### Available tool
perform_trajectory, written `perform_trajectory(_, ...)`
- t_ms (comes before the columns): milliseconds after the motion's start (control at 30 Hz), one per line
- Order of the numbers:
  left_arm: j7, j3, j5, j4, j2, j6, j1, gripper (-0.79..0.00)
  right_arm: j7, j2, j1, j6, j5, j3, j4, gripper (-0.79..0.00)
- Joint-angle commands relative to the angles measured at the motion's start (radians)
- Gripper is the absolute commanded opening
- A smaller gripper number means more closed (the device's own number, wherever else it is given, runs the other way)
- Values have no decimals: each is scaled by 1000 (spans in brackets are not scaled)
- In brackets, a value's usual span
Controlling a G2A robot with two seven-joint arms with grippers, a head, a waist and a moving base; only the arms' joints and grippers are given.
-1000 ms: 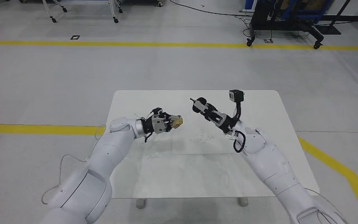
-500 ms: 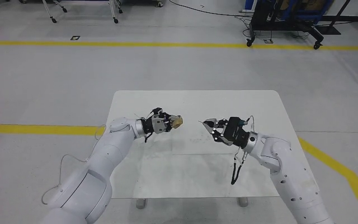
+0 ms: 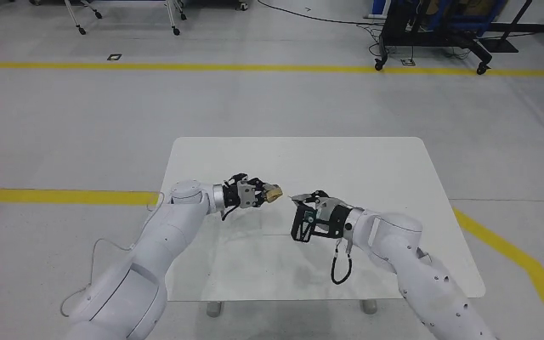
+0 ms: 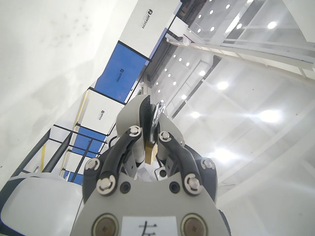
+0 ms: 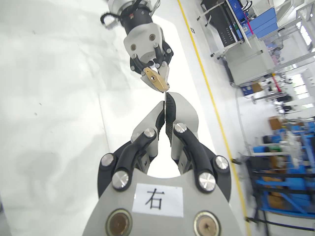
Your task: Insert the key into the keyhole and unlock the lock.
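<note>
A brass padlock (image 3: pixel 270 194) is held above the white table (image 3: pixel 382 161) with my left gripper (image 3: pixel 255 193) shut on it. In the left wrist view the silver shackle (image 4: pixel 157 116) sits between the fingers, with the brass body (image 4: pixel 150 154) showing below it. My right gripper (image 3: pixel 302 208) is shut on a thin metal key (image 5: pixel 164 99), edge-on between its pads. In the right wrist view the padlock (image 5: pixel 156 79) faces me with its keyhole (image 5: pixel 153 77) visible. The key tip sits just at the padlock's near corner, off to the side of the keyhole.
Both grippers meet over the middle of the table, near its left-centre. A black cable loop (image 3: pixel 342 263) hangs from the right forearm. Yellow floor lines (image 3: pixel 255 66) and equipment carts (image 3: pixel 433 34) lie beyond the table.
The right arm swung down and left, turning its gripper to point the key at the padlock and closing the gap. The left gripper shifted slightly right with the padlock.
</note>
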Motion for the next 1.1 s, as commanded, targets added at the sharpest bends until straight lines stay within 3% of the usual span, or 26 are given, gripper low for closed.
perform_trajectory(0,8,-11,-4,-20,4,14,5,-785,13,1,-12,27,-116,-31,-26,-785)
perform_trajectory(167,27,-28,6,-54,13,17,21,-785,37,3,-27,39,-237,-78,-51,-785)
perform_trajectory(467,34,-54,30,-113,28,34,47,-785,274,-27,-21,123,-442,-254,-105,-785)
perform_trajectory(867,13,-74,1,-140,31,26,66,-785,275,-36,-17,130,-414,-268,-121,-785)
perform_trajectory(933,63,-73,18,-154,32,23,73,-785,275,-36,-17,130,-414,-268,-121,-785)
perform_trajectory(1067,265,-53,125,-200,33,16,86,-785,334,-40,-31,142,-435,-269,-115,-785)
